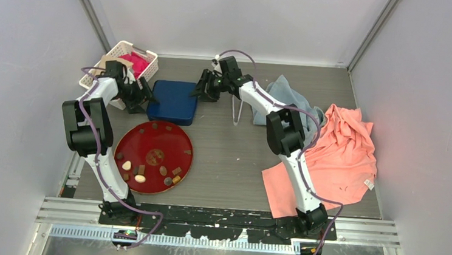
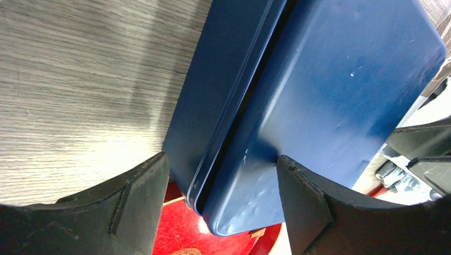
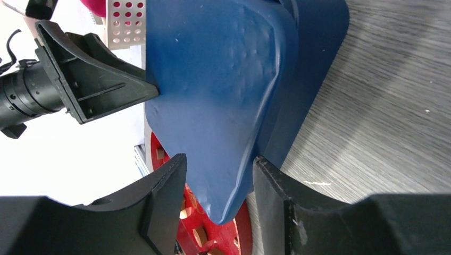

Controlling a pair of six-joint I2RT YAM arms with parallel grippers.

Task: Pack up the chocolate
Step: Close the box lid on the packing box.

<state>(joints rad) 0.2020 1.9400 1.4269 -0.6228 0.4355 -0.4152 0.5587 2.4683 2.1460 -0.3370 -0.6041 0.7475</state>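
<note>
As left fingers [image 2: 133,199] straddle tin [image 2: 330,90] edge, plate [image 1: 140,139] near

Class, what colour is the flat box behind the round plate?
Dark blue; the box shows best in the left wrist view.

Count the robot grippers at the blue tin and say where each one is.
2. The left gripper straddles the left edge of the blue tin; the right gripper straddles its right edge. None looks hidden.

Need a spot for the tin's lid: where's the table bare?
Bare wood lies between the red plate and the orange cloth, nearer than the tongs. A thinner strip runs behind the blue tin. The left is crowded: basket, tin, plate.
</note>
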